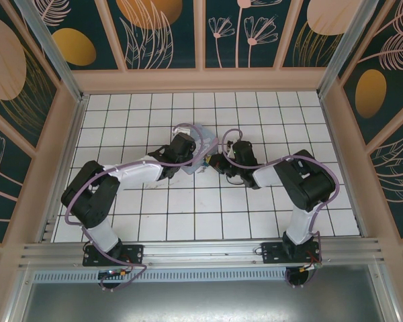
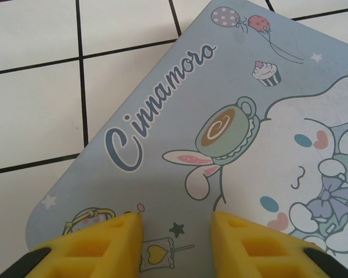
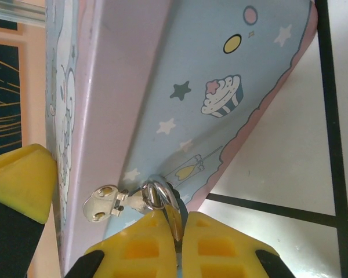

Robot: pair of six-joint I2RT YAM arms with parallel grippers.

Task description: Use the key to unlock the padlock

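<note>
My right gripper (image 3: 178,231) is shut on the padlock's shackle, pinched between its yellow fingers (image 3: 142,246). The shackle is a silvery ring (image 3: 156,194) at the metal latch of the pale blue cartoon tin (image 3: 220,75). The small silver piece to the left of the ring is the tin's latch. I cannot make out the padlock's body; only a dark sliver shows behind the ring. My left gripper (image 2: 177,226) is open just above the tin's lid (image 2: 180,127), nothing between its fingers. From above, both grippers (image 1: 191,153) (image 1: 216,162) meet at the tin (image 1: 205,139).
The tin lies on the white tiled floor (image 1: 188,208) near the middle. Wooden walls with dark floral panels (image 1: 161,33) enclose the floor on three sides. A yellow finger (image 3: 17,179) of the other arm sits at the tin's lid edge.
</note>
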